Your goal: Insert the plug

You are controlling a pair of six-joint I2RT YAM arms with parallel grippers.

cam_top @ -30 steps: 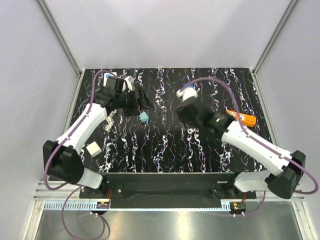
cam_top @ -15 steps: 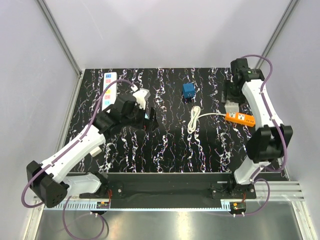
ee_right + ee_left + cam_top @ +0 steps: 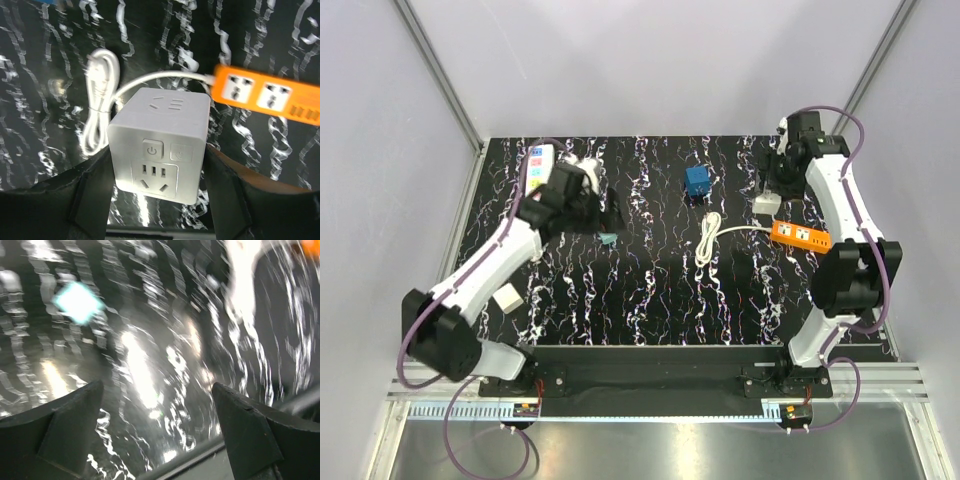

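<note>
Located a small white block near the left edge of the worktop, closest to the near edge. Found a teal block farther in, left of centre. Found the left hand just beyond it, fingers spread apart with nothing between them, as seen through a blurred wrist view. Noted a coiled white cable at centre, running right to an orange power strip near the right edge, sockets facing up. Recorded the right hand just beyond that strip's cable end, clamped on a white cube adapter with its button-and-socket face toward the wrist camera. Could not confirm contact between adapter and strip. Logged a blue cube beyond the cable and a white power strip at the far-left corner.
</note>
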